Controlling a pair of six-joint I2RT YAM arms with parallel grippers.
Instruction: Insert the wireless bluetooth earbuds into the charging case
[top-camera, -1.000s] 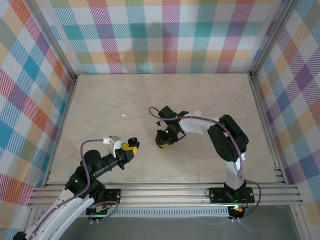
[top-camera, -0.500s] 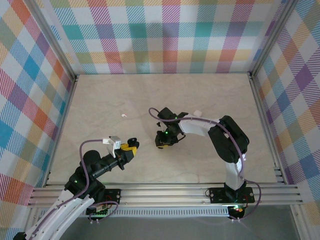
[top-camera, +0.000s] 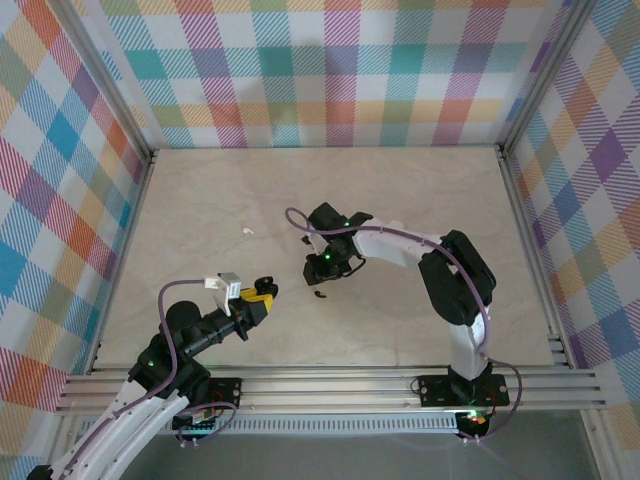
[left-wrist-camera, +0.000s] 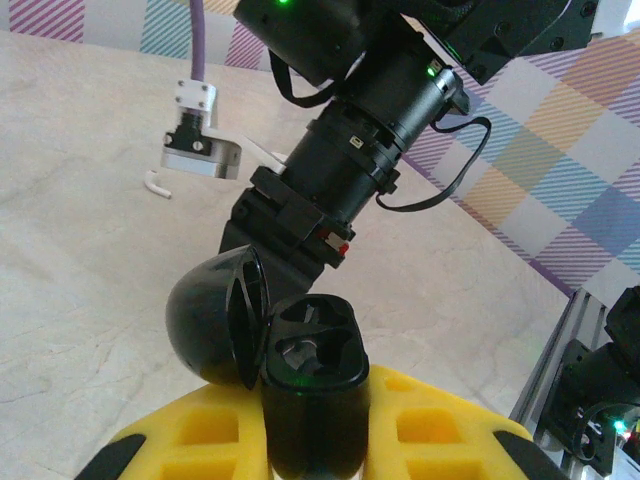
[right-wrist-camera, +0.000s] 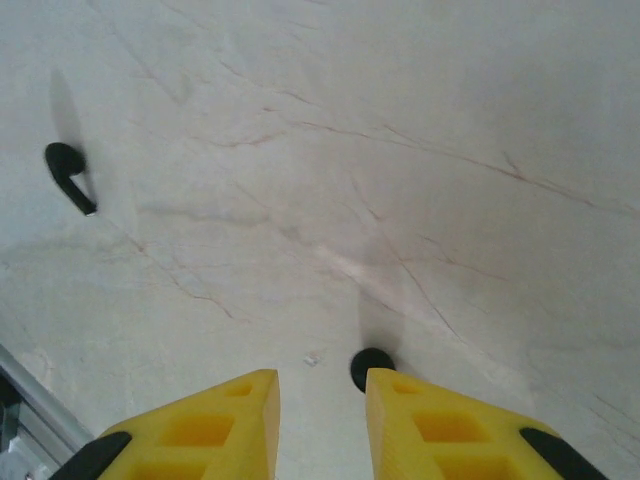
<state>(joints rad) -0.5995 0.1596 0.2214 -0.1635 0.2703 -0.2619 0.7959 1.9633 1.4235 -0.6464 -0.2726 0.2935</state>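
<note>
The charging case (left-wrist-camera: 310, 350) is black and glossy, its lid hinged open to the left and its two wells bare. My left gripper (left-wrist-camera: 315, 400) is shut on its body; in the top view that gripper (top-camera: 262, 291) sits near the front left. My right gripper (right-wrist-camera: 320, 385) hangs open just above the table with nothing between its fingers. One black earbud (right-wrist-camera: 372, 366) rests on the table against the tip of the right finger. A second earbud (right-wrist-camera: 68, 175) lies farther off to the left, and an earbud (top-camera: 320, 294) also shows just in front of the right gripper (top-camera: 322, 268).
The right arm (left-wrist-camera: 360, 130) looms close behind the open case. A tiny white speck (top-camera: 246, 232) lies on the marble tabletop at mid-left. Aluminium rails (top-camera: 330, 385) run along the near edge, and plaid walls close in the other three sides.
My right gripper has pulled back toward the far side, uncovering a black earbud on the table in front of it. The left arm and the case have stayed still.
</note>
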